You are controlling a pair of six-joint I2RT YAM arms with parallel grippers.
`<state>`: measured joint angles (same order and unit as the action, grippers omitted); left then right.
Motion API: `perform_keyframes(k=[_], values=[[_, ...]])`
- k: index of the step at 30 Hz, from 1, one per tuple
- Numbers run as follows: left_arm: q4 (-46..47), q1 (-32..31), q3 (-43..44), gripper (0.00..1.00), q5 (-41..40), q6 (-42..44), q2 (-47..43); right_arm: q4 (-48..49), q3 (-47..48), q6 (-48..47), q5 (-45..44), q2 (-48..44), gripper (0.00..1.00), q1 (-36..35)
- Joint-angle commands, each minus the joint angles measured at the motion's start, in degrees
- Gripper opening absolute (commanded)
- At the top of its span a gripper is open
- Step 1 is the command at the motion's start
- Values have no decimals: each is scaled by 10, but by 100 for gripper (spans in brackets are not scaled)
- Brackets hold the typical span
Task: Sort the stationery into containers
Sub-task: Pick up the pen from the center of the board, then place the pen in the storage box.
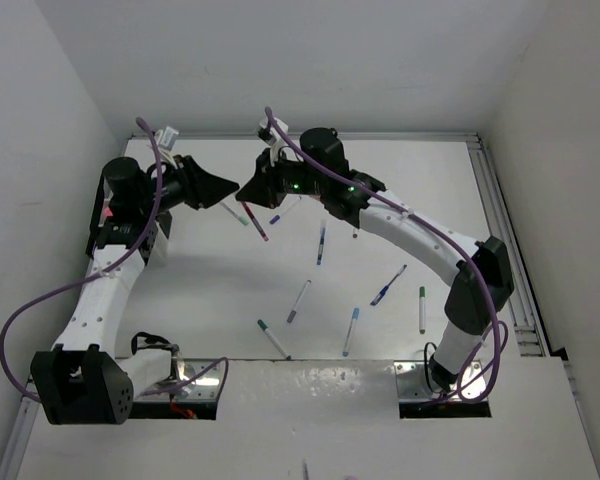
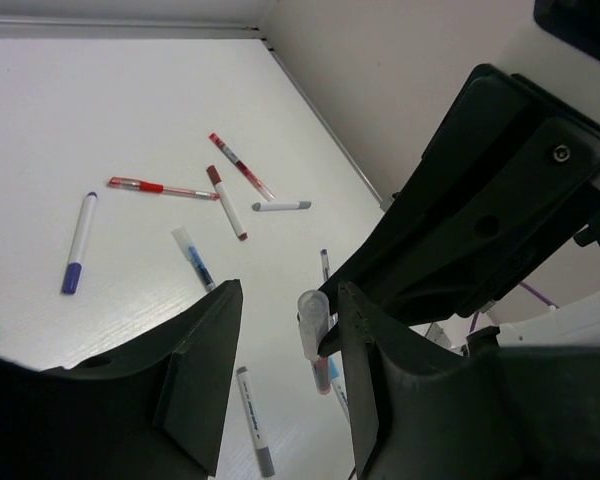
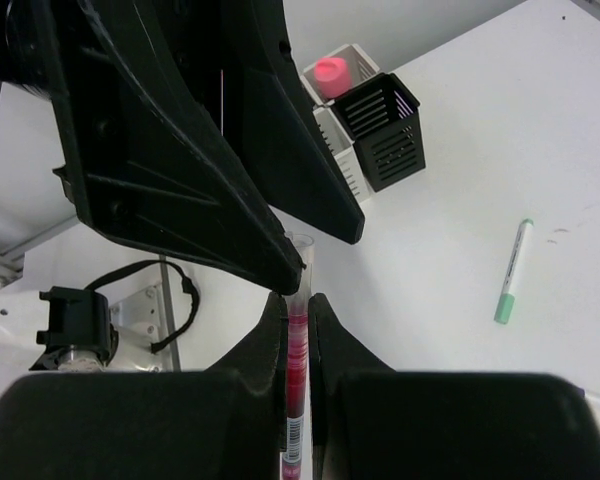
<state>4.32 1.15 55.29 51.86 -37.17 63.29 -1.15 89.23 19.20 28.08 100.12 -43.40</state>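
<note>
**Above the table: one red pen between two grippers**

Clamped tight by the right gripper [image 3: 297,300], a red pen [image 3: 297,345] stands upright in the air. The left gripper [image 2: 290,295] sits half-wide around its clear cap end, not closed on it. Light, stiff and smooth, the pen likely suits a pinch across the barrel just below the cap. Beyond stand three holders: two white ones, one with a pink stick [image 3: 330,72] inside, and one black holder [image 3: 390,135]. About ten loose pens [image 1: 321,243] lie on the table [image 1: 200,300].

Top view from near edge, looking down on bench [image 1: 220,290], wrist views close, facing each other, sharing red pen [image 3: 297,345]
</note>
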Motion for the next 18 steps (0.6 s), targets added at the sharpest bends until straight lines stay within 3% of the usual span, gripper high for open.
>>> perform_keyframes(k=[1, 5, 8, 10, 12, 13, 14, 16, 18], values=[[-2, -5, -10, 48, -6, 15, -19, 18, 26, -10, -8, -15, 0, -7], [-2, -23, -11, 44, -5, 20, -17, 19, 29, -11, -14, -13, 0, -7], [-5, -25, -13, 36, -5, 28, -15, 19, 30, -11, -15, -11, 0, -7], [-3, -24, -12, 21, -2, 30, -15, 16, 33, -12, -15, -10, 1, -8], [-4, -18, -6, 5, -4, 37, -16, -5, 38, -18, -16, -9, 21, -7], [-9, -12, -3, 1, -7, 39, -14, -10, 36, -21, -17, -12, 46, -5], [-15, 9, 3, 0, -11, 45, -12, -20, 33, -24, -20, -15, 56, -4], [-78, 42, 38, 0, -39, 100, -1, -30, 20, -26, -33, -24, 71, 9], [-126, 63, 90, 0, -107, 191, 10, -44, 6, -28, -43, -40, 72, 28]])
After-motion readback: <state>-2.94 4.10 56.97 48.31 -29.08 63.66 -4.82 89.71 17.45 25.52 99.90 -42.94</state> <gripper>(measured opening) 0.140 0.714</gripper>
